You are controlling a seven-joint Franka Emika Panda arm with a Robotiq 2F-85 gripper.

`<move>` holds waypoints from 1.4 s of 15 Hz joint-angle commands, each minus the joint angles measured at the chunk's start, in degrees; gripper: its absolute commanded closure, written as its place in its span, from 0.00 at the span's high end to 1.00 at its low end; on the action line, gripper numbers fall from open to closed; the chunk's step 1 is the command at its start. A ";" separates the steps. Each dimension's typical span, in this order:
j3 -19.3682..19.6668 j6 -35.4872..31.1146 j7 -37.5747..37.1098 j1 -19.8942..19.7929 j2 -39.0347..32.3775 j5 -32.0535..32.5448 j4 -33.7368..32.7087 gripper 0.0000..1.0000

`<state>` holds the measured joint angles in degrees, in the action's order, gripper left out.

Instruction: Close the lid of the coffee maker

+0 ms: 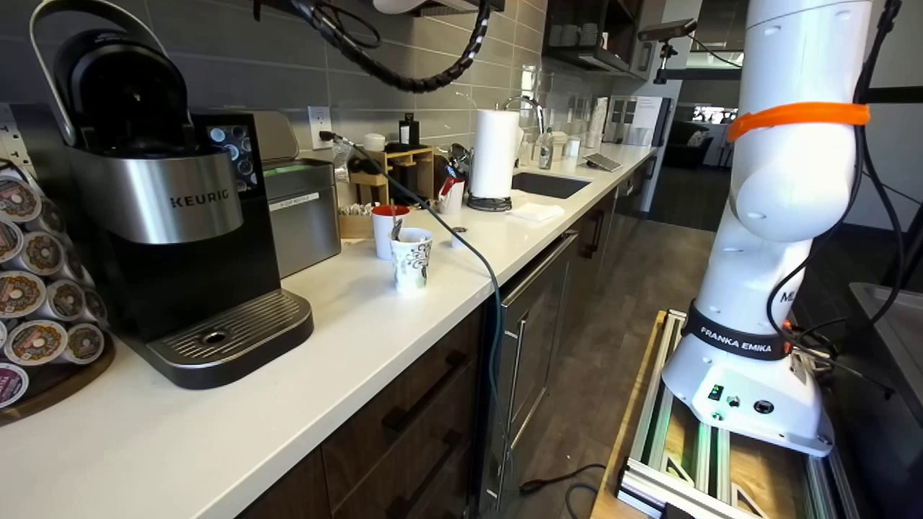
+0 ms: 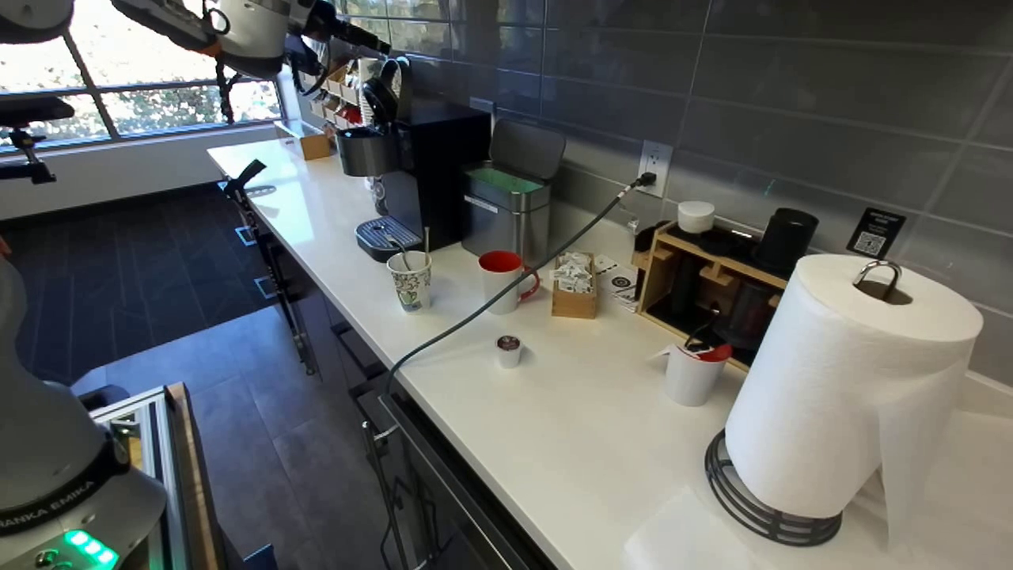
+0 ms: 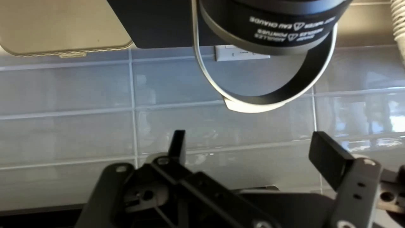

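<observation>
A claw [image 3: 248, 147] hangs spread and empty, near the lid [image 1: 124, 86] | The lid stands raised atop a coffee maker [image 1: 173, 216] on the tabletop [image 1: 353, 324] | Closing it cleanly likely means reaching behind the handle [image 3: 253, 107], then pressing its middle steadily forward and down

Bright daylight fills the windows [image 2: 150, 63]; I see glossy grey wall tiles [image 2: 601, 71] behind a long white counter [image 2: 570, 427], dark wooden drawers [image 1: 368, 461] beneath it, plank floor [image 1: 613, 303] running alongside.

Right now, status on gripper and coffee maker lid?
Gripper open, holding nothing. Lid raised. Nothing visible between gripper and handle in wrist view.
</observation>
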<state>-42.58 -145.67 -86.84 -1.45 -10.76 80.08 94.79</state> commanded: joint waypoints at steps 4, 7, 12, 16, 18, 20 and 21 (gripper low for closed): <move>16.78 5.05 0.13 17.08 -6.79 -3.22 -9.81 1.00; 20.19 3.34 0.16 19.17 -5.56 -3.24 -8.51 1.00; 23.99 5.15 0.92 21.70 -7.79 -7.25 -12.48 1.00; 24.23 6.42 1.61 21.56 -10.08 -7.85 -15.70 1.00; 24.33 6.83 2.59 21.85 -11.28 -7.71 -16.56 1.00; 26.26 7.37 5.14 23.58 -12.29 -10.01 -17.38 1.00; 26.41 7.82 6.55 23.67 -12.74 -11.06 -17.75 1.00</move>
<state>-17.79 -140.28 -84.31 19.98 -21.14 72.65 79.90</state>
